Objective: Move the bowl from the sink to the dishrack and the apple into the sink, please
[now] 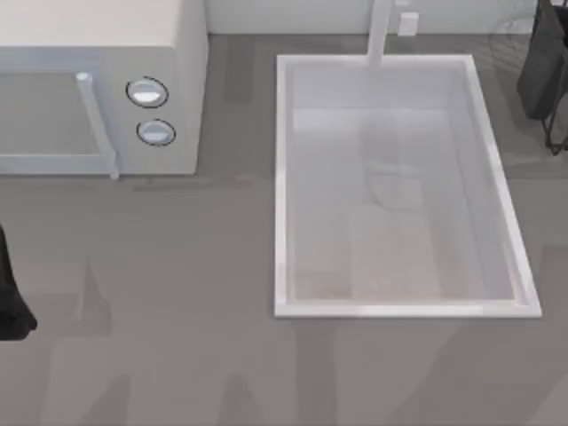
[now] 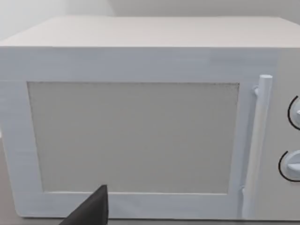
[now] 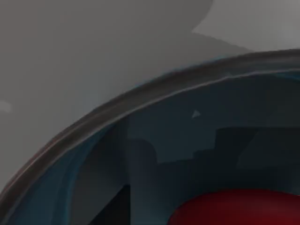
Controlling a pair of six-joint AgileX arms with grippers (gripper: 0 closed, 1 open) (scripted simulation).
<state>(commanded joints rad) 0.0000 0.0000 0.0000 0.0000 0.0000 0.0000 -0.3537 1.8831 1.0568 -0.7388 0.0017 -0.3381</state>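
Bowl (image 3: 140, 154) seen very close in right wrist view: teal-blue inside, reddish-brown rim, red apple (image 3: 239, 208) lying inside it. Left to right in top view: left arm (image 1: 11, 293) at left table edge; white microwave (image 1: 98, 80) far left; white sink (image 1: 284, 195) with faucet (image 1: 380, 31) at centre-right; dark dishrack (image 1: 543, 62) at far right corner. Jaw state of both grippers: cannot tell.
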